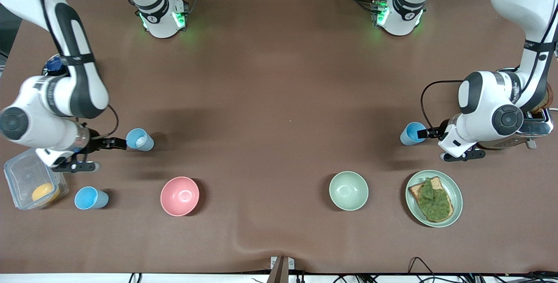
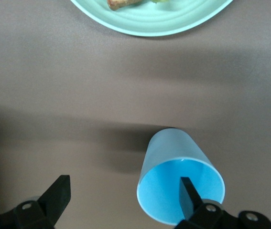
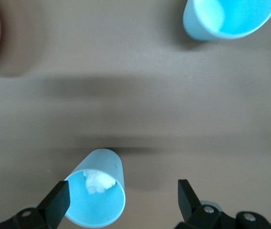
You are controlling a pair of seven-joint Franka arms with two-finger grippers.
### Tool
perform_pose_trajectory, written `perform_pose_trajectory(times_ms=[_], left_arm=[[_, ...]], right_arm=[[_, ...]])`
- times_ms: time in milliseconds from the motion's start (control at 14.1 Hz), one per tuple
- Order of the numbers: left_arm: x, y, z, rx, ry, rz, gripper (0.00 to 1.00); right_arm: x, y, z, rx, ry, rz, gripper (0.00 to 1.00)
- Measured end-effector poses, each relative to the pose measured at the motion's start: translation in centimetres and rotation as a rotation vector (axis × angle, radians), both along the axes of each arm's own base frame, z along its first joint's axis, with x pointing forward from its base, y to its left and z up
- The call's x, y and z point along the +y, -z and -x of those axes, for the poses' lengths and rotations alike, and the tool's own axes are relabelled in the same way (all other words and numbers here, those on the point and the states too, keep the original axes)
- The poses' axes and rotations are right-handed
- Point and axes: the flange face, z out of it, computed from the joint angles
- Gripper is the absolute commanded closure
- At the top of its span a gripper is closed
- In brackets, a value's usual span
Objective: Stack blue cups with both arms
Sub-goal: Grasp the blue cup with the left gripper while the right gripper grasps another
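Left pincer gapes wide, one finger above a blue cup near the plate of toast with greens. Right pincer gapes too, one finger above a second blue cup holding something white. A third blue cup stands nearer the camera, between pink bowl and a clear box with an orange piece
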Motion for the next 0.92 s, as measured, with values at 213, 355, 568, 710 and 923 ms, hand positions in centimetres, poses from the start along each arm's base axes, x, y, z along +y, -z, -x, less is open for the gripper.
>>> perform_pose_trajectory(times_ms=[213,355,568,710,923], left_arm=[[-0.1,1.6,0.1,0.017,0.000,0.006,0.12],[-0.1,3.0,0.4,0.042,0.000,0.010,0.83],[-0.1,4.4,0.6,0.059,0.000,0.015,1.00],[-0.2,4.2,0.3,0.050,0.001,0.016,1.00],[-0.5,3.0,-0.5,0.015,0.005,0.018,1.00]], right_arm=[[0.1,3.4,2.0,0.009,-0.001,0.000,0.00],[0.2,5.2,2.8,0.014,-0.002,0.001,0.00],[0.6,7.9,3.5,0.041,-0.008,0.000,0.71],[1.1,8.2,3.5,0.045,-0.016,0.000,1.00],[2.2,7.9,3.2,0.037,-0.035,-0.001,1.00]])
